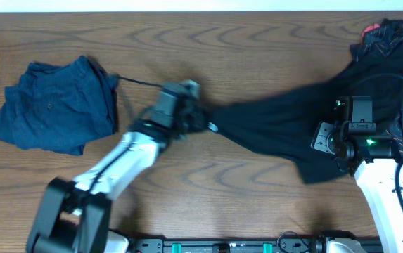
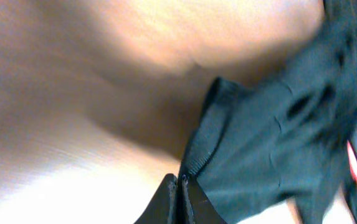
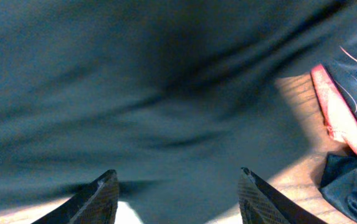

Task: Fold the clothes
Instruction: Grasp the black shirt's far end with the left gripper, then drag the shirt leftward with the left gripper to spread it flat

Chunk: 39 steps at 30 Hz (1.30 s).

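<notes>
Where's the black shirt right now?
Overhead: shirt stretched across the table, centre to right, its left tip pinched in the left jaws, its right part under the open right jaws, beside the red-patterned garment.

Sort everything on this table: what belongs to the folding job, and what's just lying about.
Job: black shirt, left gripper shut on its hem, right gripper open over it.
Lying about: dark blue garment at the left, black red-lined garment at the right.
</notes>
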### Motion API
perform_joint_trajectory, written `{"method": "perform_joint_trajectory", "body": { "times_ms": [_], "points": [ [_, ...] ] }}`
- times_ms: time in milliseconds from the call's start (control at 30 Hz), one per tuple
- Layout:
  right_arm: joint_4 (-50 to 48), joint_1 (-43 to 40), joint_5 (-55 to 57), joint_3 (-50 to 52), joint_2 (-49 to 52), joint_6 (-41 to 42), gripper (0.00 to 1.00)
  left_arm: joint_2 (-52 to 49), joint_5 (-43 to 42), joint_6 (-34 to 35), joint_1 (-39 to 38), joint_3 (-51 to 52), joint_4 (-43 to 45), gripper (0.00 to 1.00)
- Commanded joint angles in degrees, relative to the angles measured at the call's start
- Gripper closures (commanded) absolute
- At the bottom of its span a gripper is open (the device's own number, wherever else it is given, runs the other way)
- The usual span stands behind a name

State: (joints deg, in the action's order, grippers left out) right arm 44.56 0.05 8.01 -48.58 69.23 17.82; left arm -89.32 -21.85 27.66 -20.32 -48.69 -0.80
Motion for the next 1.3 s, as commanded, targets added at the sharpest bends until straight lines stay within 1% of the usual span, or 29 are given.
{"method": "perform_joint_trajectory", "body": {
  "times_ms": [0,133,167,200,233,267,333,367,400,433,533,633,733,867,967,1067,1100,1167,1200,1233,1267],
  "points": [
    [0.09,-0.52,0.81,-0.61,-0.48,0.81,0.40,1.75,6.80,-5.92,9.09,-0.11,0.17,0.94],
    [0.09,-0.52,0.79,-0.61,-0.48,0.81,0.40,1.88,5.73,-6.64,20.68,-2.51,1.51,0.94],
    [0.09,-0.52,0.79,-0.61,-0.48,0.81,0.40,1.88,4.83,-6.67,22.91,-3.26,1.44,0.83],
    [0.09,-0.52,0.81,-0.61,-0.48,0.81,0.40,1.88,2.82,-6.67,25.05,-3.96,1.44,0.52],
    [0.11,-0.52,0.81,-0.61,-0.48,0.81,0.40,1.88,0.15,-6.64,26.60,-4.37,1.44,0.06],
    [0.11,-0.52,0.81,-0.61,-0.48,0.81,0.40,1.88,-3.26,-6.64,27.82,-4.59,1.31,0.02],
    [0.09,-0.52,0.81,-0.61,-0.48,0.81,0.40,1.88,-10.36,-6.60,28.98,-4.59,0.11,0.02],
    [0.09,-0.52,0.81,-0.61,-0.48,0.81,0.40,1.88,-13.09,-6.58,28.98,-4.59,-1.84,0.02],
    [0.09,-0.52,0.81,-0.61,-0.48,0.81,0.40,1.88,-16.20,-6.38,28.24,-4.59,-5.95,0.02],
    [0.09,-0.52,0.81,-0.61,-0.48,0.81,0.40,1.88,-17.55,-6.38,27.39,-4.57,-9.33,0.02],
    [0.09,-0.52,0.81,-0.61,-0.48,0.81,0.40,1.86,-18.21,-6.40,23.23,-4.22,-20.24,0.02],
    [0.09,-0.52,0.81,-0.61,-0.48,0.81,0.39,1.55,-17.73,-6.36,18.12,-2.54,-25.66,0.02],
    [0.07,-0.52,0.79,-0.61,-0.48,0.81,0.39,0.57,-17.16,-5.79,12.20,-0.24,-24.98,0.02],
    [0.15,-0.52,0.76,-0.61,-0.48,0.81,0.39,-2.05,-12.98,-0.63,5.46,1.53,-20.31,0.02],
    [0.72,-0.52,0.76,-0.61,-0.48,0.83,0.39,-4.83,-12.13,2.58,1.62,1.64,-16.17,0.01],
    [1.11,-0.52,0.79,-0.61,-0.48,0.83,0.39,-7.96,-12.13,6.36,-1.29,1.64,-10.95,0.09],
    [1.14,-0.52,0.79,-0.61,-0.48,0.81,0.39,-9.03,-12.13,7.34,-2.14,1.64,-9.42,0.14],
    [1.14,-0.52,0.79,-0.61,-0.48,0.83,0.39,-11.23,-12.00,9.77,-3.78,1.64,-7.21,0.19],
    [1.16,-0.52,0.79,-0.61,-0.48,0.81,0.39,-12.17,-12.00,10.97,-4.46,1.64,-6.51,0.24],
    [1.16,-0.52,0.79,-0.61,-0.48,0.81,0.40,-12.98,-12.02,11.91,-5.09,1.64,-6.03,0.34],
    [1.16,-0.52,0.79,-0.61,-0.48,0.81,0.39,-13.57,-12.02,12.46,-5.64,1.64,-5.92,0.52]
  ]
}}
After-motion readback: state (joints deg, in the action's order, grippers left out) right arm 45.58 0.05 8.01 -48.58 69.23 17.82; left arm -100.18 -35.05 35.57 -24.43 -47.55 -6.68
